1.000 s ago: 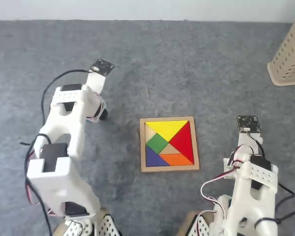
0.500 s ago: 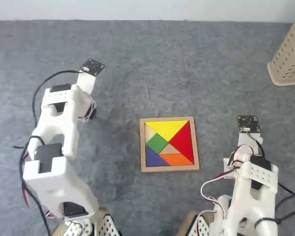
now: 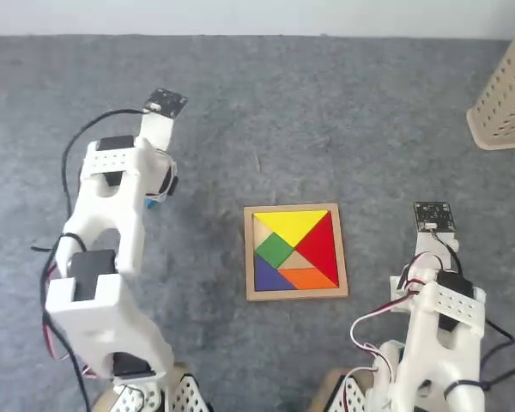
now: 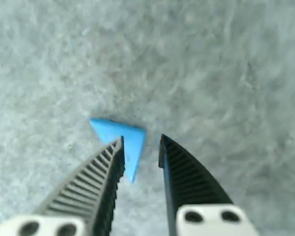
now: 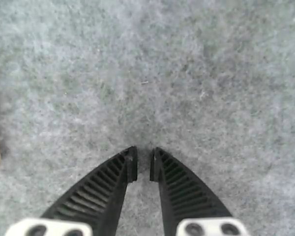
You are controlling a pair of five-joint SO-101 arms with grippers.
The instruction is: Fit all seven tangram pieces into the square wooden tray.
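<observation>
The square wooden tray (image 3: 250,254) lies on the grey carpet between the arms. It holds yellow, red, green, orange and purple pieces, with bare wood showing in the middle and at its upper left. A small light-blue triangle (image 4: 129,139) lies flat on the carpet left of the tray, and a sliver of it peeks out beside the left arm (image 3: 154,202). My left gripper (image 4: 141,140) is mostly shut and straddles the triangle's tip: one finger covers part of it, the other stands clear. My right gripper (image 5: 143,158) is part open over bare carpet, right of the tray.
A beige perforated basket (image 3: 505,94) stands at the far right edge. The right arm (image 3: 438,300) sits folded near the front right. Open carpet lies behind and around the tray.
The left arm swung left, away from the tray, then came back a little to the right. The blue triangle now peeks out under its gripper. The right arm and tray have not moved.
</observation>
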